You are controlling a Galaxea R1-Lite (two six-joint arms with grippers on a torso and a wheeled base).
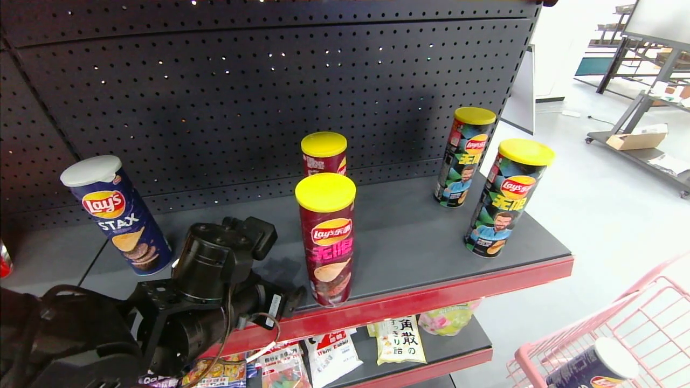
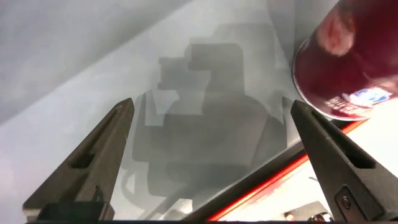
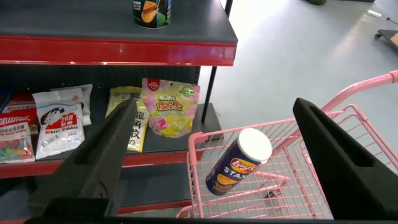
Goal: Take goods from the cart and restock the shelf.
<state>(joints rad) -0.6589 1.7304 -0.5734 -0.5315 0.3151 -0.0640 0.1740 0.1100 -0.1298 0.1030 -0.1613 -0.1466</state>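
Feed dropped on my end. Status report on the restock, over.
Left gripper open, over the shelf beside the maroon can. Right gripper open, short of the cart. Blue can lying inside, not yet picked. Nothing blocking it.

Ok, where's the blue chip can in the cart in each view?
Head view: blue chip can at lower right, in the pink cart.
Right wrist view: the can lies tilted at centre.
Left wrist view: not in it.
Shared landmark: the shelf's red front edge.
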